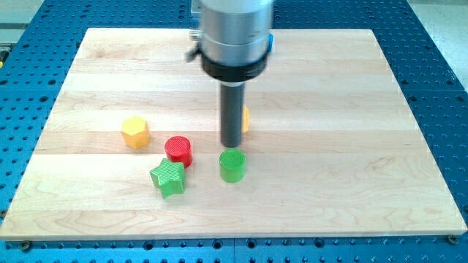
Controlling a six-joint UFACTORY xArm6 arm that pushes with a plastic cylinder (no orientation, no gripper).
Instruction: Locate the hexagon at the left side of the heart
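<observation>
A yellow hexagon [135, 132] lies on the wooden board at the view's left. My tip [231, 145] is right of it, just above the green cylinder [232, 165]. A small orange-yellow block [246, 119] is mostly hidden behind the rod; its shape cannot be made out. A red cylinder [178, 150] sits between the hexagon and my tip. A green star [168, 178] lies just below the red cylinder.
The wooden board [329, 95] rests on a blue perforated table [439, 66]. A bit of a blue thing [270, 42] shows behind the arm's grey body near the board's top edge.
</observation>
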